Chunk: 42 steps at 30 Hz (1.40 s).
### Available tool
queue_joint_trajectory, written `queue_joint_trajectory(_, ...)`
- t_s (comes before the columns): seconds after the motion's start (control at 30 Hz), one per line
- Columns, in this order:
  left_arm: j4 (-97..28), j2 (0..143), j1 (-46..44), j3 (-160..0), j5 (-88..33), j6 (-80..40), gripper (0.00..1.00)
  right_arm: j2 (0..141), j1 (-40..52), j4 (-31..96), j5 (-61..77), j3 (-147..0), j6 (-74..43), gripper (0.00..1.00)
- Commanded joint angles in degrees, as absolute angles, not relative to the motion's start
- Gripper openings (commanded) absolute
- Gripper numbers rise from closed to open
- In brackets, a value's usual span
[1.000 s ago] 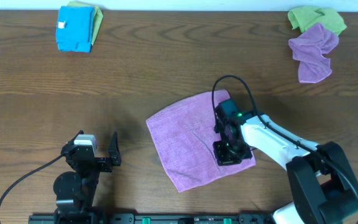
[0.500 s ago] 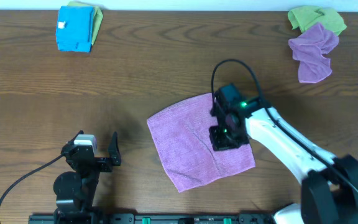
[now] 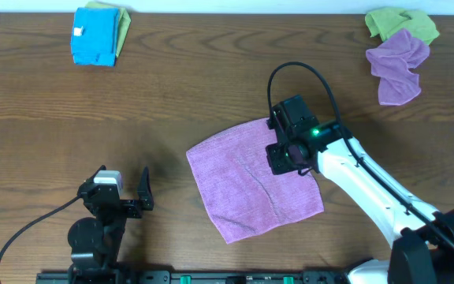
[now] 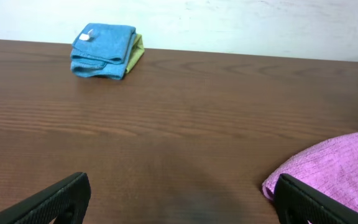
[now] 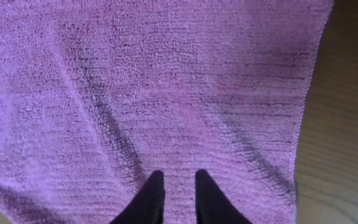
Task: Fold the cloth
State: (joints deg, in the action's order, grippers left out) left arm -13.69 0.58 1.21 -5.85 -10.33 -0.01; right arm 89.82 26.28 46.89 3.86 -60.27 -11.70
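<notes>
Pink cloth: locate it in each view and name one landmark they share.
Overhead: pink cloth lies flat at centre, under the right gripper.
Left wrist: pink cloth corner at lower right.
Right wrist: pink cloth fills most of the frame.
Shared landmark: the wooden table.

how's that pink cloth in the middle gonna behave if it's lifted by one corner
Probably floppy: the pink cloth lies flat with soft wrinkles, so it should drape and hang. Likely light, being one thin layer. Its fuzzy weave looks grippy rather than slippery, so pushing may bunch it.
</notes>
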Motion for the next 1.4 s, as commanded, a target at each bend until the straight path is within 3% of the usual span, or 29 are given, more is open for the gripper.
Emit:
queue_joint_trajectory(0.0, -14.31, 0.25, 0.93, -4.45, -10.55, -0.19, 0.95, 89.47, 25.41, 46.57, 1.74, -61.52, -10.63, 0.08)
queue_joint_trajectory(0.1, -14.31, 0.27, 0.93, -4.45, -10.55, -0.19, 0.95, 89.47, 25.43, 47.0, 1.3, -61.52, -10.63, 0.02)
queue_joint_trajectory(0.27, -14.26, 0.25, 0.93, -4.45, -10.61, -0.25, 0.95, 89.38, 25.43, 49.23, 1.76, -61.56, -10.66, 0.01)
queue_joint_trajectory(0.3, -14.06, 0.25, 0.93, -4.45, -11.11, -0.51, 0.95, 89.34, 25.43, 49.8, 1.76, -61.58, -10.66, 0.05)
queue_joint_trajectory(0.37, -13.21, 0.25, 0.89, -4.45, -15.59, -3.7, 0.95, 89.23, 25.43, 50.83, 1.76, -61.73, -10.63, 0.29)
queue_joint_trajectory(0.4, -12.58, 0.25, 0.89, -4.45, -20.01, -8.43, 0.95, 89.17, 25.41, 51.4, 1.76, -61.82, -10.63, 0.47)
queue_joint_trajectory(0.47, -12.95, 0.25, 0.89, -4.45, -29.26, -20.93, 0.95, 88.82, 25.43, 52.47, 1.76, -61.89, -10.61, 0.62)
queue_joint_trajectory(0.7, -12.73, 0.25, 0.89, -4.45, -32.67, -38.44, 0.95, 87.0, 25.41, 55.53, 6.2, -61.89, -9.32, 0.8)
queue_joint_trajectory(0.83, -10.39, 0.25, 0.89, -4.45, -32.64, -41.58, 0.95, 86.39, 25.41, 55.51, 8.58, -61.91, -9.34, 0.9)
queue_joint_trajectory(1.2, -12.51, 0.25, 0.8, -4.43, -33.71, -45.45, 0.95, 80.75, 20.8, 56.84, 7.7, -64.84, -9.28, 0.9)
queue_joint_trajectory(1.27, -13.47, 0.8, 0.58, -4.4, -34.89, -44.23, 1.0, 78.04, 18.2, 57.71, 7.75, -64.82, -9.1, 0.91)
queue_joint_trajectory(1.37, -13.47, 3.11, 0.19, -4.38, -35.07, -46.13, 0.91, 74.3, 14.92, 59.07, 9.1, -64.82, -6.66, 0.91)
